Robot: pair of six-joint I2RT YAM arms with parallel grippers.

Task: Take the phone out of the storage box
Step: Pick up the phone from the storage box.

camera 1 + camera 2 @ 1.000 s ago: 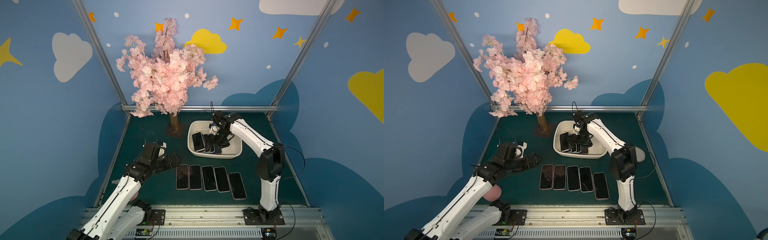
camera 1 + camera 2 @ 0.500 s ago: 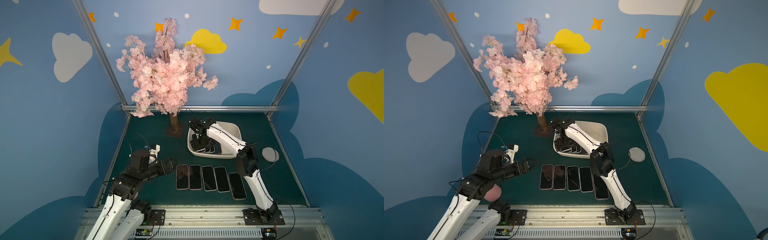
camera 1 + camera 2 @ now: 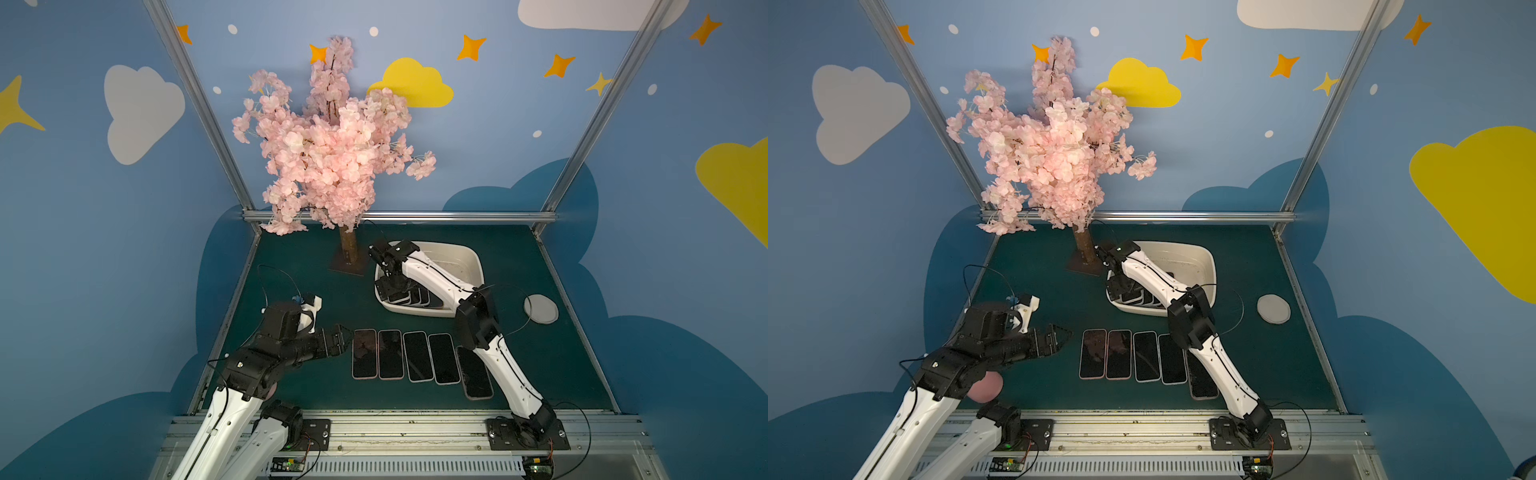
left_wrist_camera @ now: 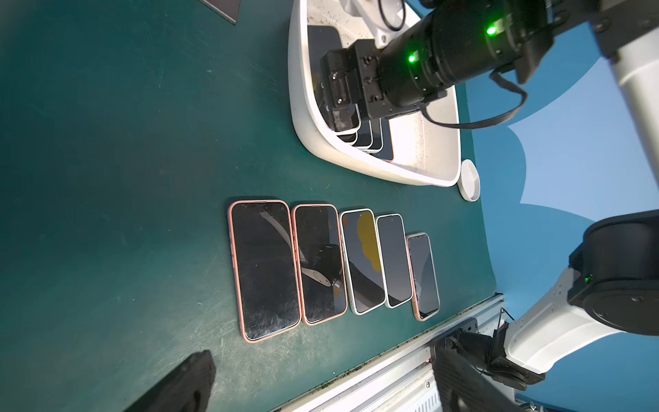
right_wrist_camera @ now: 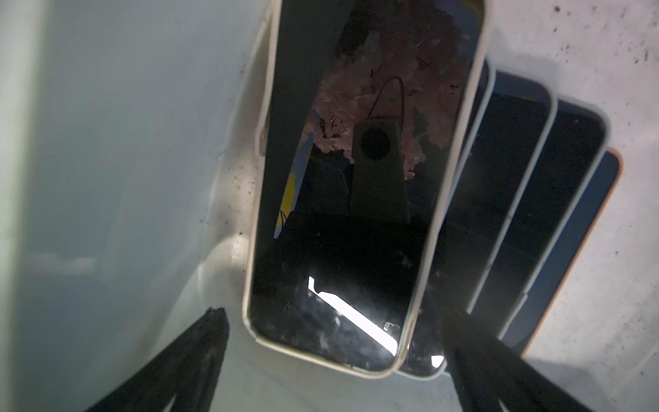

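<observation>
my right gripper, jaws wide, straddles the near end of the top phone in the storage box; it runs lengthwise ahead.

An artificial pink cherry-blossom tree stands at centre frame on the dark green surface. A round white disc lies flat right of centre. In a top view, a pink ball shows at lower left.
</observation>
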